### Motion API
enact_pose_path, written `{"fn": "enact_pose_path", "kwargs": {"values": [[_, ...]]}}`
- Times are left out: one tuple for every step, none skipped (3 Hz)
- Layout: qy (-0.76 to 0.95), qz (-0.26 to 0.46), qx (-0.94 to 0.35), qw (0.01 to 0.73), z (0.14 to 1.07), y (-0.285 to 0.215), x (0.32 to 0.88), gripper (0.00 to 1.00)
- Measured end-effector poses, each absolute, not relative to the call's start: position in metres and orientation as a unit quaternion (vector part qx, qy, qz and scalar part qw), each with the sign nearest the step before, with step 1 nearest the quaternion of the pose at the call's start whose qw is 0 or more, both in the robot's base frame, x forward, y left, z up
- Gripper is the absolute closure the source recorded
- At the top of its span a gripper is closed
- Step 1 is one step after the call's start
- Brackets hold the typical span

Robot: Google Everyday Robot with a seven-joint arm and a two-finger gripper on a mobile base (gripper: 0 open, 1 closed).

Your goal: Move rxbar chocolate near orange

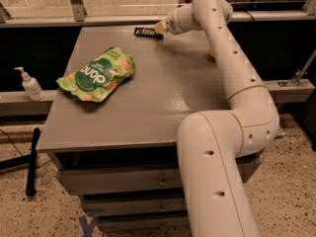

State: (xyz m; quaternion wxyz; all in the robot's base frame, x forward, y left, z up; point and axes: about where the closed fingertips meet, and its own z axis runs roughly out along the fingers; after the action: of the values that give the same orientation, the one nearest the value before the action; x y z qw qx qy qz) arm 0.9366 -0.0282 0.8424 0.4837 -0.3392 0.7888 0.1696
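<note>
**Spotter:** Where's the rxbar chocolate (144,32)?

**Me:** It's lying flat at the far edge of the worktop (163,93), with its right end at my claw (159,28). I can't tell whether the claw is clamped on it.

**Spotter:** How will it handle?

**Me:** I'd judge it light and thin, with a slick wrapper, so I'd pinch across the narrow width. Its long axis runs left-right along that far edge. The orange (211,53) peeks out behind my arm, well to the right.

Worktop (148,98): smooth matt grey, faint sheen.
Tool (159,27), at worktop's far edge: pale smooth plastic.
Bar (144,32), just beside tool: black wrapper, dull gloss.
Bag (97,74), worktop's left half: glossy green film, crinkled.
Arm (232,58): smooth off-white plastic shell.
Floor (19,206) below worktop: speckled stone.
</note>
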Motion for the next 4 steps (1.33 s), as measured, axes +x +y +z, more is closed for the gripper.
{"fn": "enact_pose_path", "kwargs": {"values": [[0.797,0.159,-0.342,0.472,0.841,-0.035,0.933,1.0],[0.813,0.13,-0.355,0.443,0.832,-0.049,0.926,0.82],[0.813,0.129,-0.356,0.442,0.839,-0.049,0.926,0.6],[0.813,0.129,-0.356,0.442,0.84,-0.049,0.924,0.36]]}}
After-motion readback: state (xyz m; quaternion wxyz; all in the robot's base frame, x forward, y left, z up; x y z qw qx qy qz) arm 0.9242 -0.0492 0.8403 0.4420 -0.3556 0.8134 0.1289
